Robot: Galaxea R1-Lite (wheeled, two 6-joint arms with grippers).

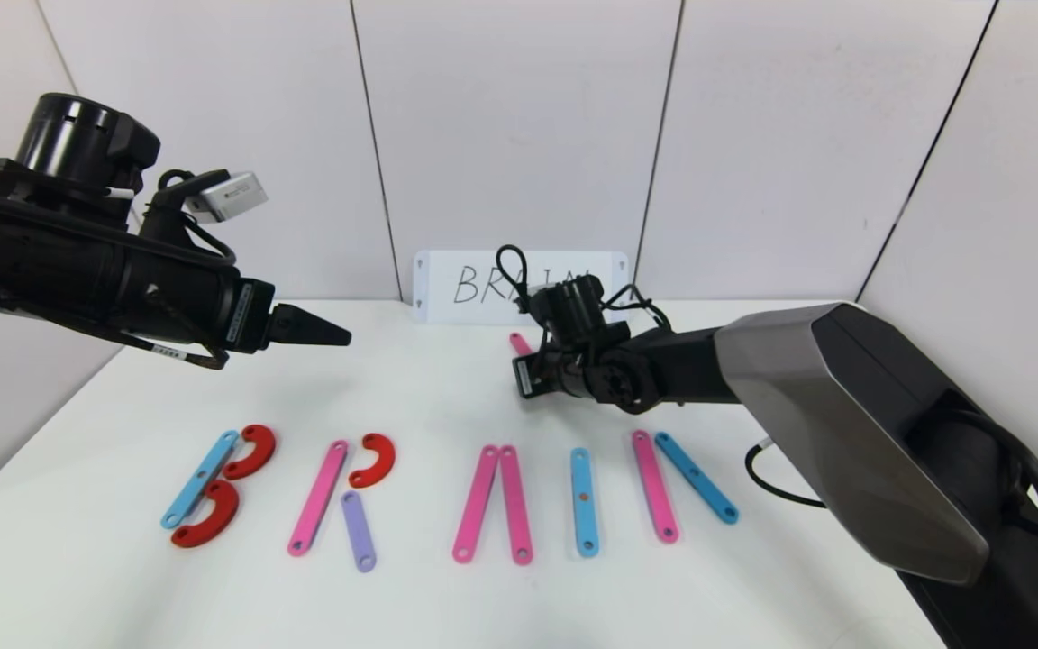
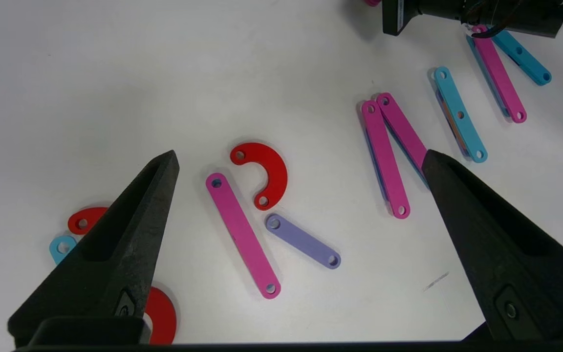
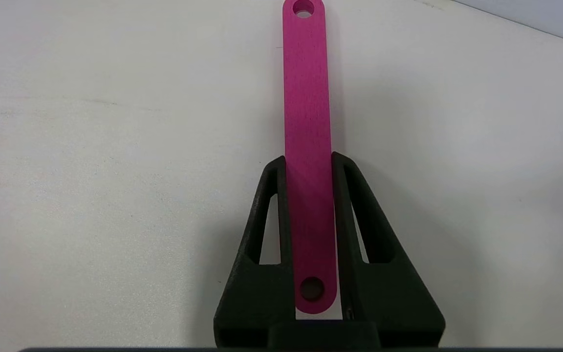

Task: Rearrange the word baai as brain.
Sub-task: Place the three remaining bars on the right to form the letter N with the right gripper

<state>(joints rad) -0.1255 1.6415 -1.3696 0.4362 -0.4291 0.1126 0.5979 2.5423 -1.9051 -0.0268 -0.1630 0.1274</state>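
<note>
- My right claw (image 3: 308, 166) is closed on a pink bar (image 3: 307, 122), one finger (image 3: 267, 210) against each long edge; the bar lies flat on the table (image 1: 429, 379), near the far edge, just in front of the white card (image 1: 483, 286).
- From the head view only the far tip of that bar shows beyond the right wrist.
- My left claw (image 2: 296, 161) is wide open and holds nothing; it hangs above the table's left side, over the letters.
- The word (image 1: 447, 491) runs along the near edge of the table, from the left side towards the right.
- B: a blue bar (image 1: 200, 478) with two red curves (image 1: 251, 451) touching it.
- R: a second pink bar (image 1: 318, 497), a red curve (image 1: 374, 460) beside its far end, a purple bar (image 1: 359, 531) slanting from below the curve.
- A: two pink bars (image 1: 492, 503) meeting at their far ends; I see no crossbar.
- I: a lone blue bar (image 1: 583, 501).
- N, incomplete: a pink bar and a slanted blue bar (image 1: 696, 489), close at their far ends.
- The card is handwritten; I can read "BR", the rest hidden behind the right arm.
</note>
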